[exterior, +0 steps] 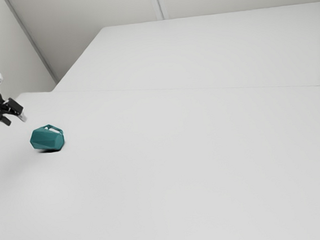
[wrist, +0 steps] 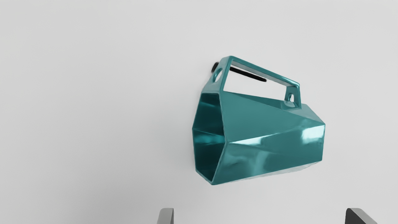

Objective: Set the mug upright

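Mug (wrist: 267, 137): lies on its side on the table (exterior: 182, 169), mouth sideways. Gripper (exterior: 15, 120): wide open, empty, near it toward the exterior view's left. Step in hand, as judged: reaching to grasp; next, fingers should straddle the mug, close, then turn its mouth up.

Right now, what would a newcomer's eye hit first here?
The teal, faceted mug: the one strong colour, lying on its side on the white table, toward the exterior view's left. Up close in the wrist view, its dark open mouth and the angular handle along its side stand out. Then the black claw, open and empty, near the exterior view's left edge, apart from the mug.
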### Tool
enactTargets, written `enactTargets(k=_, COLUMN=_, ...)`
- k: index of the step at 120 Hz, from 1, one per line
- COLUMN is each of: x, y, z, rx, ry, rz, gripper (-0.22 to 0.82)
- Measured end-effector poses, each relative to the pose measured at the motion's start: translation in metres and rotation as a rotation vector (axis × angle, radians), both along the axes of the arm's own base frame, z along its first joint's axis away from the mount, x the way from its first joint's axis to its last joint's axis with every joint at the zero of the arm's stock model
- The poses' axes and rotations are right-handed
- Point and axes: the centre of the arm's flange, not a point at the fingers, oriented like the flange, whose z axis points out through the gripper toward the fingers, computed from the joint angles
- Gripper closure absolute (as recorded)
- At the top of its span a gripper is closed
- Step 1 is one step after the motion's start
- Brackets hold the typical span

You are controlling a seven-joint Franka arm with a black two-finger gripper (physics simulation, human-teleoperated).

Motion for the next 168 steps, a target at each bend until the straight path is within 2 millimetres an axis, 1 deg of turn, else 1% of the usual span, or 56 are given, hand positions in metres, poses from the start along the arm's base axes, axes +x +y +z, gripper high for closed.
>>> enactTargets(k=6, x=0.001, y=0.015, z=-0.012, rx=-0.034, ry=-0.022, rz=-0.017, gripper=0.0)
enactTargets(k=15, x=-0.005, y=0.032, z=-0.021, rx=-0.086, ry=-0.061, rz=-0.042, gripper=0.0)
enactTargets(k=26, x=-0.009, y=0.042, z=-0.034, rx=-0.144, ry=-0.096, rz=-0.079, gripper=0.0)
enactTargets(k=32, x=-0.007, y=0.047, z=-0.041, rx=-0.164, ry=-0.112, rz=-0.102, gripper=0.0)
enactTargets(k=48, x=0.001, y=0.053, z=-0.063, rx=-0.204, ry=-0.141, rz=-0.161, gripper=0.0)
enactTargets(k=54, x=0.005, y=0.055, z=-0.076, rx=-0.219, ry=-0.147, rz=-0.18, gripper=0.0)
enactTargets(k=61, x=0.011, y=0.053, z=-0.091, rx=-0.24, ry=-0.155, rz=-0.204, gripper=0.0)
enactTargets(k=69, x=0.016, y=0.05, z=-0.101, rx=-0.255, ry=-0.165, rz=-0.228, gripper=0.0)
enactTargets(k=81, x=0.024, y=0.042, z=-0.108, rx=-0.275, ry=-0.183, rz=-0.266, gripper=0.0)
enactTargets(k=94, x=0.027, y=0.037, z=-0.111, rx=-0.287, ry=-0.194, rz=-0.293, gripper=0.02)
enactTargets(k=106, x=0.028, y=0.035, z=-0.111, rx=-0.298, ry=-0.209, rz=-0.312, gripper=0.07)
enactTargets(k=134, x=0.021, y=0.039, z=-0.113, rx=-0.343, ry=-0.246, rz=-0.314, gripper=0.19)
enactTargets(k=158, x=0.024, y=0.034, z=-0.122, rx=-0.374, ry=-0.257, rz=-0.318, gripper=0.25)
enactTargets(k=168, x=0.027, y=0.031, z=-0.123, rx=-0.381, ry=-0.262, rz=-0.32, gripper=0.31)
